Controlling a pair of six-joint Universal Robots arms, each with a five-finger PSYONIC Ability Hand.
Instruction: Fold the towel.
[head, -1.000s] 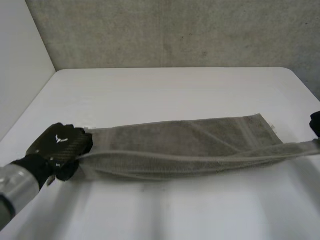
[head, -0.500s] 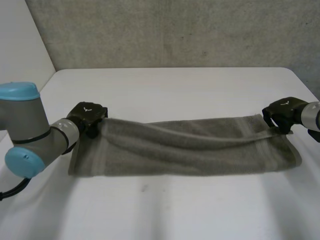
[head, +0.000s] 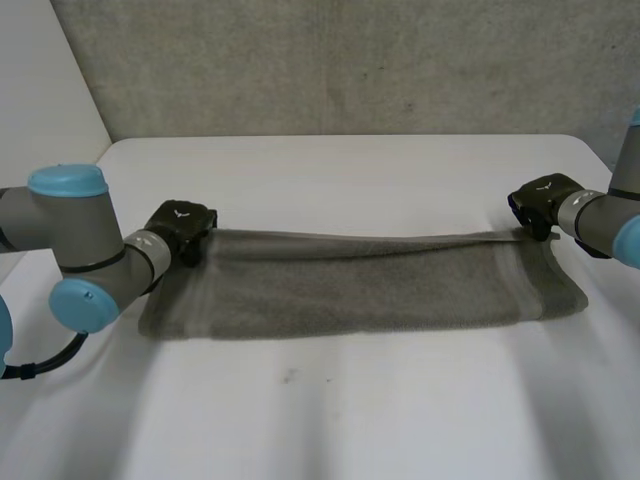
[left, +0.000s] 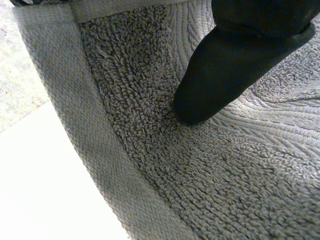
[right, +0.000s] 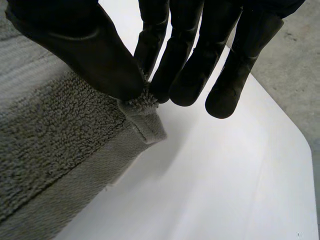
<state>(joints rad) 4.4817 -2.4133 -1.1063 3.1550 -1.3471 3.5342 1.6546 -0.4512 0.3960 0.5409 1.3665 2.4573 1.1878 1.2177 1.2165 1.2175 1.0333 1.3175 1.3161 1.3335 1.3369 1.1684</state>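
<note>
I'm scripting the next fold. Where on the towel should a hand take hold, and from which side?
Probably a hemmed corner, approached from beyond the short end. The towel lies long across the table, its far edge drawn straight between the left hand and the right hand, each at a far corner; the right hand pinches the thin hem between thumb and fingers.
</note>
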